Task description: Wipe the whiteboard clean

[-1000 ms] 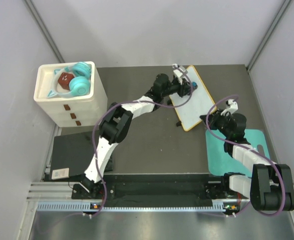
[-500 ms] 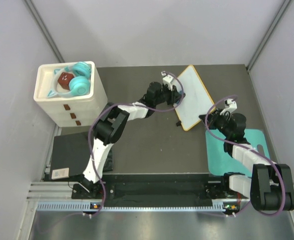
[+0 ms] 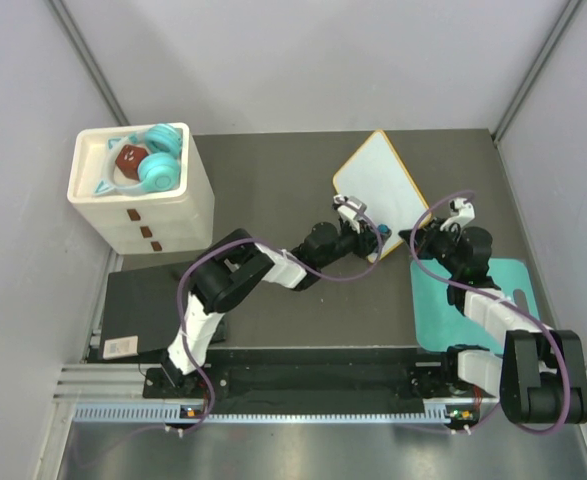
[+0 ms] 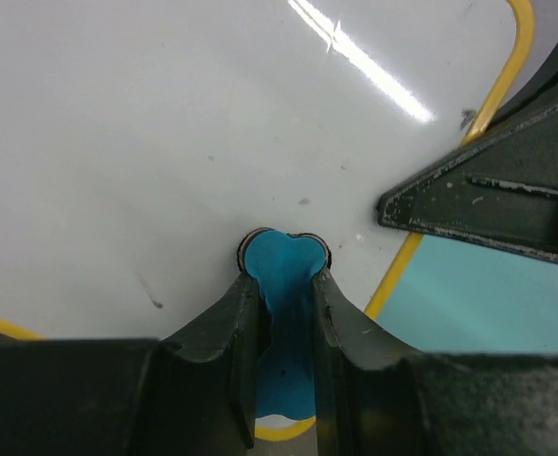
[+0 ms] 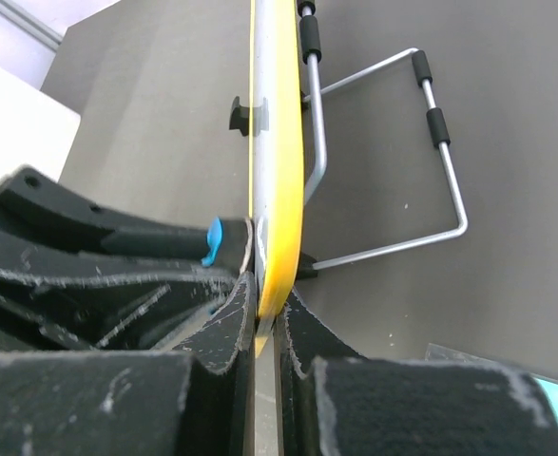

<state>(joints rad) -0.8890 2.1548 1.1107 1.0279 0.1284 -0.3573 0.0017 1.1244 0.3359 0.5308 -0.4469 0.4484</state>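
Observation:
The whiteboard (image 3: 378, 185), white with a thin orange-yellow frame, stands tilted at the back right of the table. My left gripper (image 3: 373, 240) is at its near corner, shut on a blue eraser (image 4: 283, 275) that presses on the white surface (image 4: 164, 142). A few faint dark specks (image 4: 151, 292) show beside it. My right gripper (image 3: 425, 237) is shut on the board's yellow edge (image 5: 277, 142), which runs straight up from my fingers (image 5: 231, 313). The eraser's blue tip (image 5: 212, 242) shows just left of the board. The right gripper's finger (image 4: 488, 199) shows in the left wrist view.
A bent wire stand (image 5: 393, 161) is clipped behind the board. A teal mat (image 3: 473, 300) lies under my right arm and shows in the left wrist view (image 4: 507, 294). A white drawer box (image 3: 138, 195) with teal headphones (image 3: 158, 160) stands at the back left. A black pad (image 3: 138, 310) lies near left.
My left gripper has swept with the eraser from the board's far top edge down to its near corner. My right gripper has stayed clamped on the board's edge.

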